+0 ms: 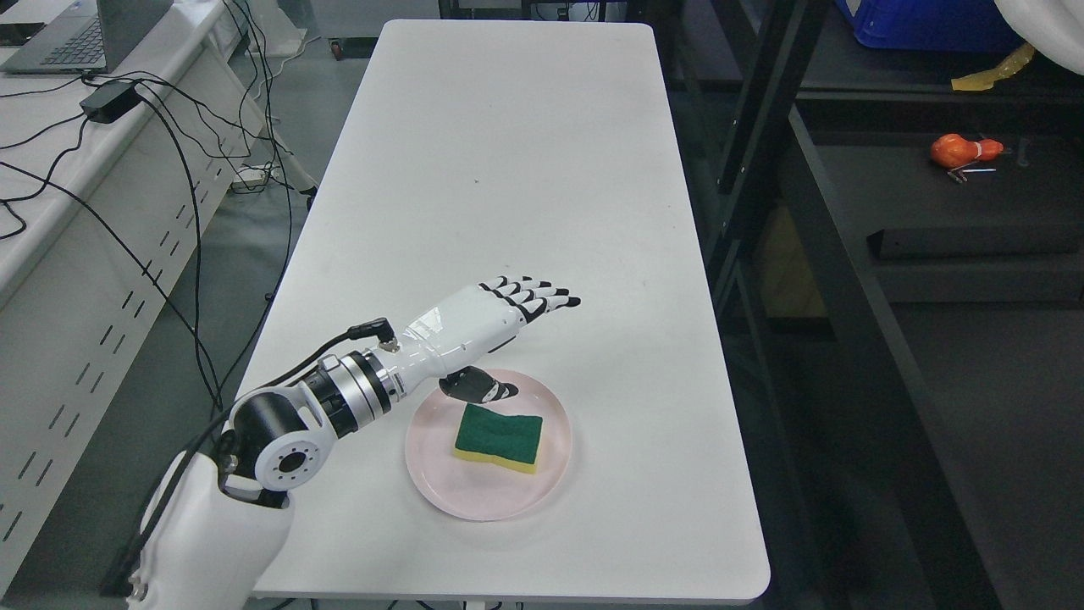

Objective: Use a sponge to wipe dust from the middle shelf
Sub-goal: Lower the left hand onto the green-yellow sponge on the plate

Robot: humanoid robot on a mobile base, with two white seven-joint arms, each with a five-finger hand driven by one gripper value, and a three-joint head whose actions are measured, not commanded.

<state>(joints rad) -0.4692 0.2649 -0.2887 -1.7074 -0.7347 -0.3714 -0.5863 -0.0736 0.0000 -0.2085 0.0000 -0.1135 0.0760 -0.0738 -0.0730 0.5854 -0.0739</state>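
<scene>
left hand (487, 318) just above sponge (498, 437)

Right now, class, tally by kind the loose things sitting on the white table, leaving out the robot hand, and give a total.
Sponge, green on top, yellow beneath: 1
Pink plate, with the sponge lying on it: 1
Total: 2

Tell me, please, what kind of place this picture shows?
Probably a robotics lab or workshop. A side desk carries a laptop and trailing cables, a dark metal shelf rack stands to the right, and the robot's left hand hovers over a sponge on a white table.
</scene>
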